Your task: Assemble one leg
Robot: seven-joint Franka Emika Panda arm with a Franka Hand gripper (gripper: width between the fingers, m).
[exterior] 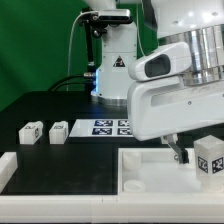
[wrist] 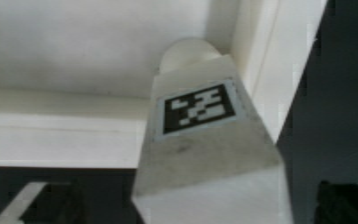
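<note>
My gripper (exterior: pixel 204 150) is open around one leg (exterior: pixel 210 160), a small white block with a black-and-white tag, at the exterior view's right edge. The leg stands in the large white tray (exterior: pixel 150 172). In the wrist view the leg (wrist: pixel 199 105) stands long between my gripper's (wrist: pixel 204 202) dark fingers (wrist: pixel 34 205), tag facing the camera, with the tray's white wall (wrist: pixel 69 120) behind it. Two more legs (exterior: pixel 28 132) (exterior: pixel 59 131) lie on the black table at the exterior view's left.
The marker board (exterior: pixel 110 126) lies flat on the table behind the tray. A white raised edge (exterior: pixel 8 170) shows at the lower left. The arm's white body (exterior: pixel 165 90) fills the upper right.
</note>
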